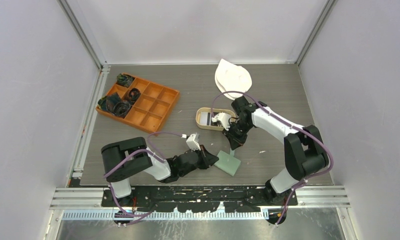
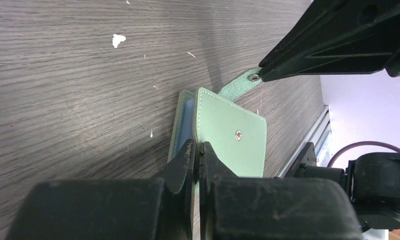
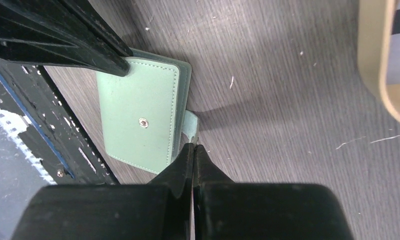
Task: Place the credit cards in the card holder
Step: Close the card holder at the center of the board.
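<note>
Now our left end effector (image 2: 197, 150) pinches the cover of the sage-green folding card holder (image 1: 229, 163) on the wood-grain surface (image 1: 187, 75), our right end effector (image 3: 193, 148) its strap; uneven pulling could slip either grip.

A robot test cell in a lab: plain white walls (image 1: 32, 75) and aluminium rails (image 1: 81, 31) box in a grey table (image 1: 187, 80) — left arm (image 1: 137, 162) and right arm (image 1: 283, 127), both cabled, bolted to a black base plate (image 1: 197, 192).
</note>
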`<state>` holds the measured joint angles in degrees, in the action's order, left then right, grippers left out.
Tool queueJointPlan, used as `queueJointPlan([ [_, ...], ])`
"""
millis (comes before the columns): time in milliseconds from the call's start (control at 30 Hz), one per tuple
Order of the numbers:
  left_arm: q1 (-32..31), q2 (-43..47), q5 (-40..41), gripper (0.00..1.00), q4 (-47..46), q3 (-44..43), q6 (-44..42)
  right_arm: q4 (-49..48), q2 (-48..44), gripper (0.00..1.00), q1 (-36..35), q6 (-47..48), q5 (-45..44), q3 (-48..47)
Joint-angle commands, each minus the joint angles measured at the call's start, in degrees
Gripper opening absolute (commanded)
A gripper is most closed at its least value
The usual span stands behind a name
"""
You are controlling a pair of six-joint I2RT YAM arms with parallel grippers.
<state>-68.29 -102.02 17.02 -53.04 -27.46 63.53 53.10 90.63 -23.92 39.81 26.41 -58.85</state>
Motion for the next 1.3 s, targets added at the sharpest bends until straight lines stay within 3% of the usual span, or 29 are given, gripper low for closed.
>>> queueJointPlan([
  [0, -0.1, -1.2, 3.5, 0.00, -2.5, 0.7, 1.5, -6.5, -6.0, 0.01, -1.4, -2.1, 1.1, 1.3],
  [167, -0.1, -1.2, 4.7, 0.00, -2.5, -0.1, 1.4, -11.1, -9.3, 0.01, -3.5, -2.4, 0.1, 3.3],
  [533, 0.0, -3.6, 6.2, 0.00, -4.2, -0.1, 3.4, -6.4, -7.9, 0.01, -5.4, 6.2, 0.6, 5.2],
  [1267, 0.0, -3.3, 5.8, 0.00, -6.5, 0.8, 2.9, -4.6, -5.5, 0.01, -10.4, 9.2, -0.8, 6.5],
])
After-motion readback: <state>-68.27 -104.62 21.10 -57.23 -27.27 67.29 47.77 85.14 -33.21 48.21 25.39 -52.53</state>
